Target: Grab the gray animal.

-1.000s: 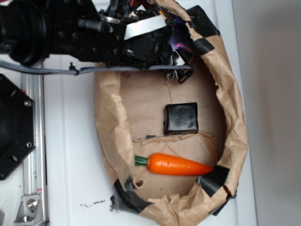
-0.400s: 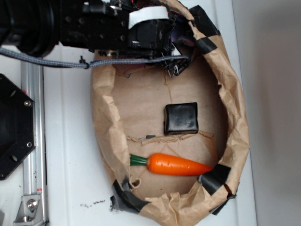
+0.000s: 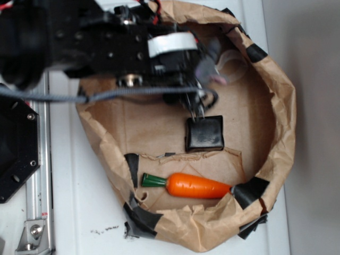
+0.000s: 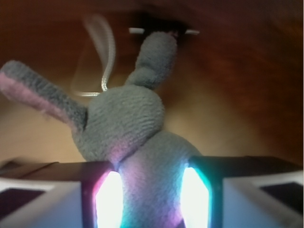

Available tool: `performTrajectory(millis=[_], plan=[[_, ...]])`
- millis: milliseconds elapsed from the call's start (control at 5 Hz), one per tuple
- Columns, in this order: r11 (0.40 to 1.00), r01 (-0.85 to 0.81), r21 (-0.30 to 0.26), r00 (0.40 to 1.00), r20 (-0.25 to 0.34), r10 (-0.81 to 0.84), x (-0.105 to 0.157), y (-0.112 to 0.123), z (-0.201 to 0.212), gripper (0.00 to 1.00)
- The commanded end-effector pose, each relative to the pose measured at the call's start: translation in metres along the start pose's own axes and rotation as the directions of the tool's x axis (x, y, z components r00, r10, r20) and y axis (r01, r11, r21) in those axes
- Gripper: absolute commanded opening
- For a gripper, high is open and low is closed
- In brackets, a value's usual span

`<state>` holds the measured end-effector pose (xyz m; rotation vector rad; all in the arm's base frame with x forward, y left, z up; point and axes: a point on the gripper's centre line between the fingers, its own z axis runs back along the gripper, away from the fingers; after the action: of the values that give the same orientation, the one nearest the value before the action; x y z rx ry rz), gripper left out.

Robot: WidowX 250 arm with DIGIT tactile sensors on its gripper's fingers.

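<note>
Wrist view — end effector (image 4: pixel 147 199) clamps gray animal (image 4: pixel 135 142); brown paper behind.

Arm extended from upper left of the exterior frame; gripper (image 4: pixel 147 190) clamped on the gray animal (image 4: pixel 130 128).

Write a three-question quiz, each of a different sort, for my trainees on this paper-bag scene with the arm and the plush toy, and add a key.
1. True or false: in the wrist view, the gripper has the soft gray plush mouse with pink-lined ears between its two lit pads.
2. Which object lies closest to the leafy end of the orange plastic carrot with a green top? A) the glossy black cube B) a strip of black tape on the crumpled brown paper bag C) the plush mouse
3. Fill in: the thin white cord loop shows ______ the mouse's ears in the wrist view.

Key: 1 true; 2 B; 3 between
</note>
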<state>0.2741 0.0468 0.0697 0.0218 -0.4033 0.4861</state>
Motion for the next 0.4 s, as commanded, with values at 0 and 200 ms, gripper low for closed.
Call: performTrajectory(millis=[0,200], plan=[[0.987,0.074,-0.140,0.997,0.026,-0.071,0.0158,-0.0281,0.0450,0.00],[0.990,0.072,-0.121,0.997,0.012,-0.071,0.0153,-0.0229,0.0431,0.00]])
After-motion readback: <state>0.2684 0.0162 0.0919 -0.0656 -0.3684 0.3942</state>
